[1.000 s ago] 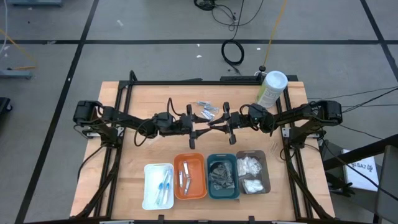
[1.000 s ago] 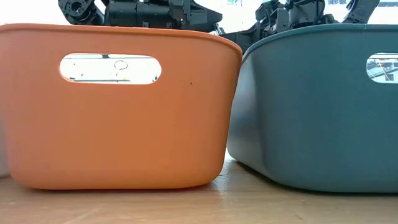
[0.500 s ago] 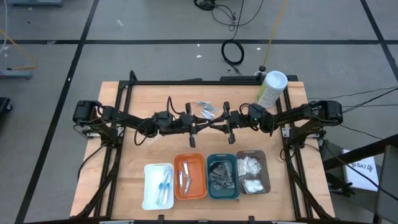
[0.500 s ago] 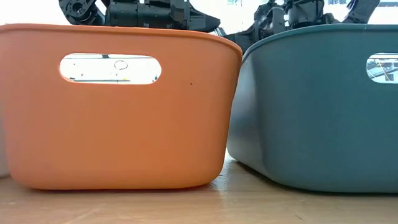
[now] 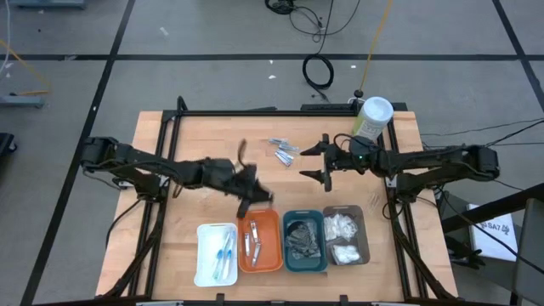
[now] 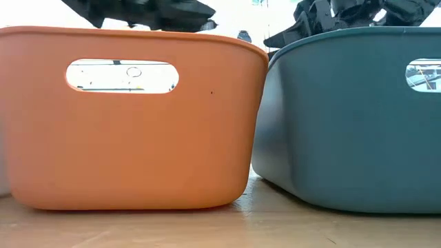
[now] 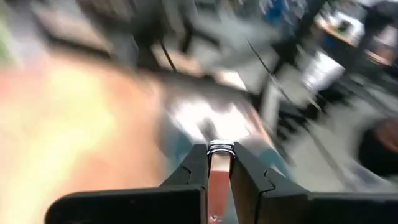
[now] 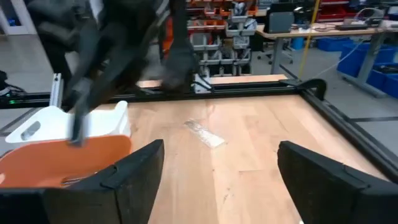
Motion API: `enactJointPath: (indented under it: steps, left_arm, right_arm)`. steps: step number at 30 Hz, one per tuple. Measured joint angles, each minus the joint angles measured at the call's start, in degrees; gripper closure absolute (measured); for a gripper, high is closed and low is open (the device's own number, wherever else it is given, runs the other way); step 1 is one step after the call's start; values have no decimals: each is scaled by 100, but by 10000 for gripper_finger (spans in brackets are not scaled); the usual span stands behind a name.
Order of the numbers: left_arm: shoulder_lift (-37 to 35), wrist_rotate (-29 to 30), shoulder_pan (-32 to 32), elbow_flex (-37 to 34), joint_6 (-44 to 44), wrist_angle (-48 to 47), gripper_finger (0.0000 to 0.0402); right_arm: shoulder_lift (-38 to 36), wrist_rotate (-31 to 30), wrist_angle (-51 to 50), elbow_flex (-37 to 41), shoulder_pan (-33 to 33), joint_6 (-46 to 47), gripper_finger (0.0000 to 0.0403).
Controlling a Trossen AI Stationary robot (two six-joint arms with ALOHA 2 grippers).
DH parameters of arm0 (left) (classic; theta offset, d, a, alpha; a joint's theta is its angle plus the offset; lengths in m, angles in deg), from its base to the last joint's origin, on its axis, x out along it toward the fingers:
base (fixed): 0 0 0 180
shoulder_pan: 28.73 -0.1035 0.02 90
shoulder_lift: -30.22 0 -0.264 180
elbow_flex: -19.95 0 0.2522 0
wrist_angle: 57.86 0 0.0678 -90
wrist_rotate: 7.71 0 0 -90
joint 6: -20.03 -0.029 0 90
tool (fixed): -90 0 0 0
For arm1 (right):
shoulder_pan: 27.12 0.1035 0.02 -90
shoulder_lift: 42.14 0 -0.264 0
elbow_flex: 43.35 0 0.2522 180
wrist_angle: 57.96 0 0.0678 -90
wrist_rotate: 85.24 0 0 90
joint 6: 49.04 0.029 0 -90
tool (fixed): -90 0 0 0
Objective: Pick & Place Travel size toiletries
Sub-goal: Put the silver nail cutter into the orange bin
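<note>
While pinching a silvery metal piece [image 7: 219, 169], left end effector [image 5: 246, 197] (motion-blurred) beside orange tray [image 5: 274, 245] rim.

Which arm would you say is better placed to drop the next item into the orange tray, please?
Left. The left end effector is shut on a small silvery metal piece and sits just above the orange tray. The right end effector is open and empty, farther off.

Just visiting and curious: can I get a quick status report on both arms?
Left gripper shut on a small silvery metal piece, near the orange tray. Right gripper open, empty, beside the wrapped sticks on the table. Nothing in the way.
</note>
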Motion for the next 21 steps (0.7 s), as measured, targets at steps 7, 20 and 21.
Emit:
enactJointPath:
  steps: [7, 20, 21]
  left_arm:
    - [433, -121, 1018, -4, 1344, -1125, 371]
    - [756, 170, 1334, -2, 1767, -964, 308]
    - [756, 172, 1329, -4, 1799, -970, 295]
  right_arm:
    - [-323, 17, -185, 0, 26, 2, 124]
    - [-111, 27, -195, 4, 34, 109, 134]
    - [-111, 27, -197, 4, 34, 109, 134]
